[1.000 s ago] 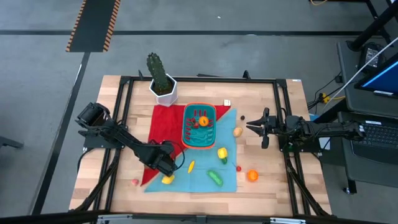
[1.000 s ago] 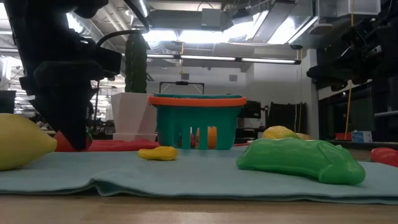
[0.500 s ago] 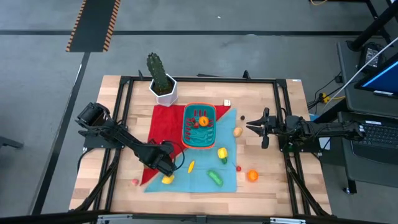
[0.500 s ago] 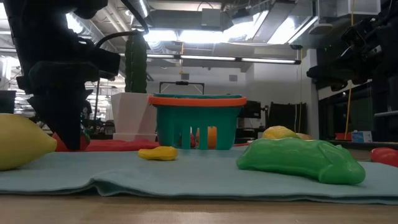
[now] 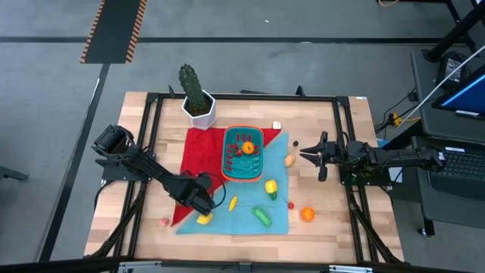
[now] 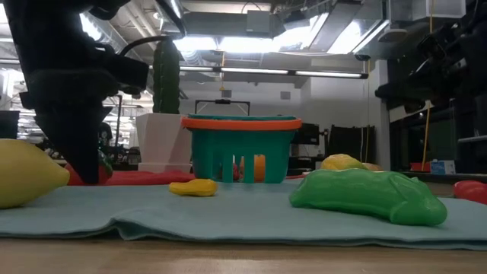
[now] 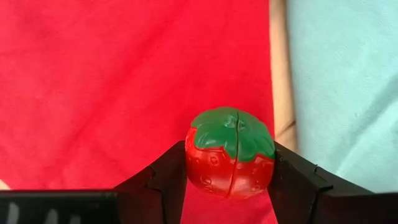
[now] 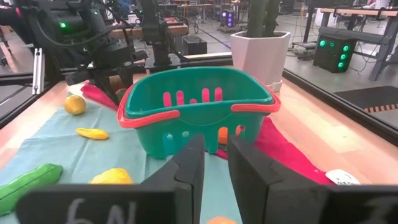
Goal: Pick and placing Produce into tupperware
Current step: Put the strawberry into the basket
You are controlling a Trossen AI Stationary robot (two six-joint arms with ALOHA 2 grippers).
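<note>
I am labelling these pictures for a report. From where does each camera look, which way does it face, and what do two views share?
High view: above the table, facing straight down; both arms show, with the left gripper and right gripper.
Low view: at table-top height, facing level across; dark arms hang in.
Left wrist view: on the left wrist, facing down; fingers clamp the red toy strawberry with green cap.
Right wrist view: on the right wrist, facing across the table.
Shared: low and right wrist views show the teal plastic basket with orange-red rim.
</note>
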